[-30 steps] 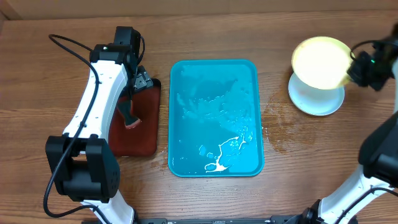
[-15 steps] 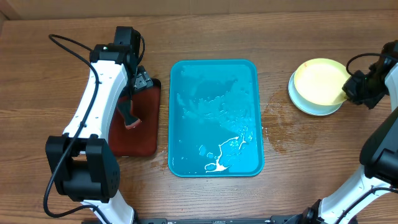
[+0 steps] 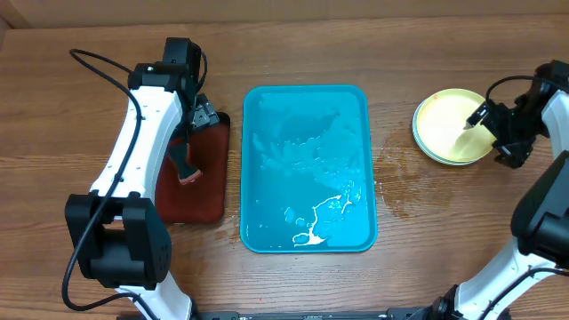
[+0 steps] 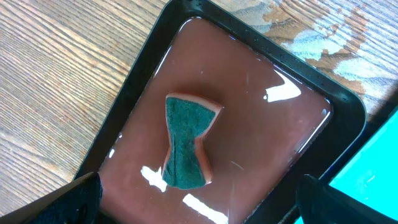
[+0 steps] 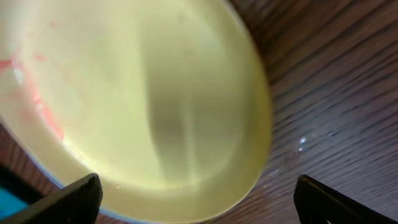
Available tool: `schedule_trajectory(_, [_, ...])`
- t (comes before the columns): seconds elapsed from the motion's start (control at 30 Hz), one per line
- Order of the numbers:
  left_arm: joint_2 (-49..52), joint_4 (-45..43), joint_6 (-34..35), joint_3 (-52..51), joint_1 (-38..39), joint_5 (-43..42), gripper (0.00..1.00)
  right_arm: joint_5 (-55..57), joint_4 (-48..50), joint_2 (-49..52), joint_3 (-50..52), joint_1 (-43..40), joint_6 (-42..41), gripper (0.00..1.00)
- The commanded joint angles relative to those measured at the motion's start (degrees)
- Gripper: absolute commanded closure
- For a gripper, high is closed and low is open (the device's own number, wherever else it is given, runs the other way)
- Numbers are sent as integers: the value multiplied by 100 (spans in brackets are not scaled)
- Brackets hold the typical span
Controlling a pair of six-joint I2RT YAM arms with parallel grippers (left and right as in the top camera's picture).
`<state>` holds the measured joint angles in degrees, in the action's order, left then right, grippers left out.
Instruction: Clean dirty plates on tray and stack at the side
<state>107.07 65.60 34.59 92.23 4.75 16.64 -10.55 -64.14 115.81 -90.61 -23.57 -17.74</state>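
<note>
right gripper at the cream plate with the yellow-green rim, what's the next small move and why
Probably lift the right gripper up and away from the cream round plate with the yellow-green rim. Its jaws stand open around the rim and the plate lies flat at the side, so nothing is left to hold. The turquoise rectangular plastic tray shows no plates.

no readable text, labels or numbers
</note>
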Motion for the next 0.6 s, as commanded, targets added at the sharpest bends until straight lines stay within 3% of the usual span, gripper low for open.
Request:
schedule_trajectory(0.0, [48, -2, 57, 94, -33, -20, 0, -245, -79, -964, -26, 245, -9, 0])
schedule_trajectory(0.3, [48, -2, 57, 92, -33, -20, 0, 186, -337, -2669, -17, 1788, -15, 0])
schedule_trajectory(0.57, [48, -2, 57, 94, -33, -20, 0, 901, -894, -3270, -9, 3237, -551, 0])
